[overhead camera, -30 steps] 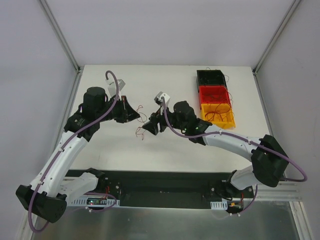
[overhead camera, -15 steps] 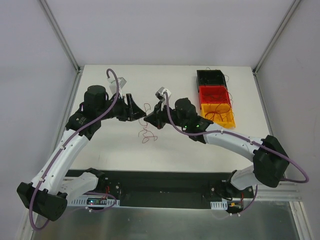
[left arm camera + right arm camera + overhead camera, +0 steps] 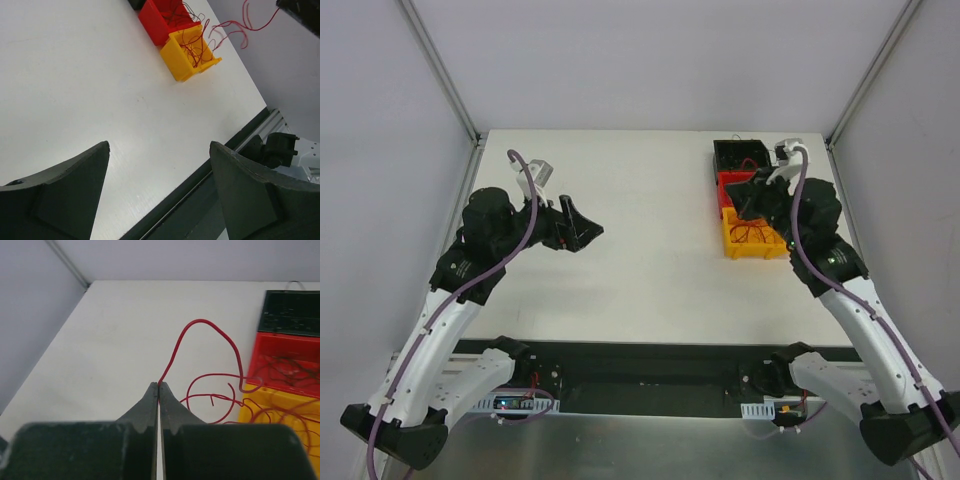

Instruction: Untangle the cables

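My right gripper (image 3: 742,196) hangs over the red bin (image 3: 748,187) and yellow bin (image 3: 775,246) at the table's right back. Its jaws (image 3: 158,385) are shut on the end of one thin red cable (image 3: 170,360), which arcs up and curls down toward the bins. The left wrist view shows that red cable (image 3: 231,22) dangling in the air above the yellow bin (image 3: 175,50). More red cables (image 3: 750,232) lie in the yellow and red bins. My left gripper (image 3: 582,232) is at the table's left, open (image 3: 157,150), with nothing between its fingers.
A black bin (image 3: 738,154) stands behind the red one, with thin wires poking over its rim. The white table (image 3: 650,290) ends in a dark rail (image 3: 650,365) at the near edge. Grey walls close in on both sides.
My right gripper shut on a red cable at the table's middle and carried it right, over the bins. My left gripper opened and stayed in place. The tangle is gone from the middle.
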### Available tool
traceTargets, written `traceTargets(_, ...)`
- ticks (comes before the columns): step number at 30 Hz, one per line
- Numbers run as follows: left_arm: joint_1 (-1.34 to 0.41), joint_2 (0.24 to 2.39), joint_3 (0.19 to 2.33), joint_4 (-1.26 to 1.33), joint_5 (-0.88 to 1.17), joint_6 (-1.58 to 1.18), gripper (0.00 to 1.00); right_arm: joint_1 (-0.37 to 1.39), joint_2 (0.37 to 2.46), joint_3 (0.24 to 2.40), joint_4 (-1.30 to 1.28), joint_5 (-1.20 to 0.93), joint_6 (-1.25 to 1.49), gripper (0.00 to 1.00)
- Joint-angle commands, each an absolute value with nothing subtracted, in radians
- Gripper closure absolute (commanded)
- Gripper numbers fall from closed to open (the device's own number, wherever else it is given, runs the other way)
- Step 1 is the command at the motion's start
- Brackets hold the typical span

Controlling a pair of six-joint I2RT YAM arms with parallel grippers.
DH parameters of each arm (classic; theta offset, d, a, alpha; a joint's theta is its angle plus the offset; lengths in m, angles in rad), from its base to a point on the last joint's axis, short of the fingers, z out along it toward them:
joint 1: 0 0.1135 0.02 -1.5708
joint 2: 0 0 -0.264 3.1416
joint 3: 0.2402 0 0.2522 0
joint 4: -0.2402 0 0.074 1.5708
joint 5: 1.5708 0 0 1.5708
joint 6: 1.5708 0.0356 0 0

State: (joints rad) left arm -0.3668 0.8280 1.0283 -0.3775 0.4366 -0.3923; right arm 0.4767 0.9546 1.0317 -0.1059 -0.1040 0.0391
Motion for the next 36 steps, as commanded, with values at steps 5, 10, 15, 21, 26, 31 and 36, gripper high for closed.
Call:
traceTargets(5, -0.368, 0.853, 1.015, -0.347, 0.457, -0.351, 0.20, 0.212, 0.969, 1.072, -0.241, -0.006, -0.052, 1.00)
traceTargets(10, -0.370, 0.845, 1.014, -0.347, 0.468, -0.348, 0.19, 0.094, 1.017, 1.039, -0.178, 0.011, -0.043, 1.00)
traceTargets(15, -0.368, 0.830, 1.012, -0.347, 0.454, -0.333, 0.18, 0.052, 1.071, 1.019, -0.133, -0.052, -0.005, 1.00)
traceTargets(21, -0.368, 0.828, 1.015, -0.348, 0.468, -0.334, 0.18, 0.041, 1.091, 0.970, -0.089, -0.064, 0.051, 1.00)
traceTargets(26, -0.368, 0.822, 1.015, -0.356, 0.460, -0.328, 0.17, 0.038, 1.120, 0.876, -0.045, -0.054, 0.135, 1.00)
traceTargets(31, -0.368, 0.818, 1.009, -0.359, 0.457, -0.328, 0.17, 0.032, 1.186, 0.799, -0.005, -0.074, 0.285, 1.00)
traceTargets(36, -0.368, 0.816, 1.005, -0.360, 0.465, -0.334, 0.17, 0.018, 1.285, 0.767, 0.086, -0.135, 0.388, 1.00)
